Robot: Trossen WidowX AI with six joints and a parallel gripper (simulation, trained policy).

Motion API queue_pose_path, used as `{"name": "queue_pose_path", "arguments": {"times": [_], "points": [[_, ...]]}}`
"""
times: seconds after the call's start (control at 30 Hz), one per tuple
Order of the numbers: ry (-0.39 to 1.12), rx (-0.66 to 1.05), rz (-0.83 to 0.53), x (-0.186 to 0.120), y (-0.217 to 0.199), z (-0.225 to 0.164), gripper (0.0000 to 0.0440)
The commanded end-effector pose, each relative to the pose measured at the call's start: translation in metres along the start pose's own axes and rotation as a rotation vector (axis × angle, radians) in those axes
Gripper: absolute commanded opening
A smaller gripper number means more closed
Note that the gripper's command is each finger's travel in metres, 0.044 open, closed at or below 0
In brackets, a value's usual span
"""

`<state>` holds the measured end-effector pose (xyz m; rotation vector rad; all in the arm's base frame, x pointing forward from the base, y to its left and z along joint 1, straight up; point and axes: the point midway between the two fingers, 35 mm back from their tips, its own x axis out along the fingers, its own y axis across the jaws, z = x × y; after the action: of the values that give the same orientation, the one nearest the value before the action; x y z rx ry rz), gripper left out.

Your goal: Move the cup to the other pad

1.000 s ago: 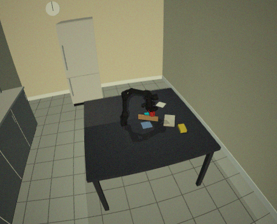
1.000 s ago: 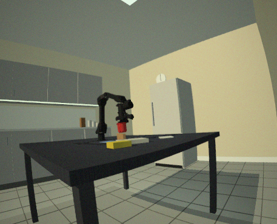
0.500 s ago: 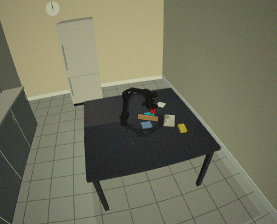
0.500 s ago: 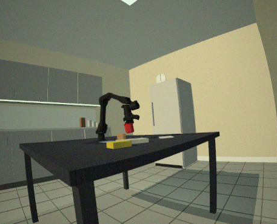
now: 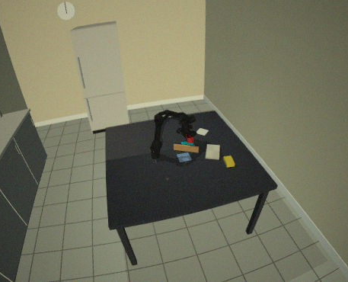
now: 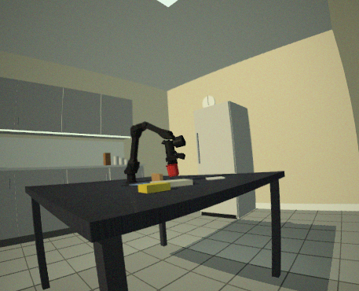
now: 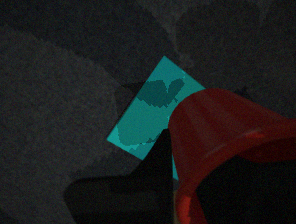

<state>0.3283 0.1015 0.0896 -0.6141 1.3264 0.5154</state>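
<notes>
The cup was at risk of being set down half off the teal pad, since in the wrist view only part of that pad was overlapped by it; if it were lowered without being centred, its base could be caught on the pad's edge and tipped. A slight lean was suggested in the exterior view, and if this were increased by a wobble of the wrist, marbles could be spilled; none could be made out in the dark mouth. If the grip were opened too early, the cup would be dropped. A swing back towards the counter's near edge could also have it knocked against the wooden bar, which was set between the teal pad and the blue pad, the latter lying nearer that edge of the counter. The pincer was clamped on the cup, which was hung just below it, seemingly clear of the counter, on the bar's side facing the far edge by the fridge.
</notes>
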Motion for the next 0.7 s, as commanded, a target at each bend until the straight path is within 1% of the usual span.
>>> {"name": "queue_pose_path", "arguments": {"times": [0.0,0.17,0.37,0.4,0.5,0.67], "points": [[0.018,0.005,-0.002,0.011,0.004,-0.003,0.0002],[0.020,0.009,-0.010,0.022,0.008,-0.005,0.0011],[0.021,0.020,-0.010,0.030,0.009,-0.008,0.0054],[0.013,0.022,-0.011,0.028,0.008,-0.007,0.0066],[-0.018,0.032,-0.014,0.023,0.006,-0.002,0.0125],[-0.057,0.035,-0.009,0.013,0.006,0.000,0.0137]]}}
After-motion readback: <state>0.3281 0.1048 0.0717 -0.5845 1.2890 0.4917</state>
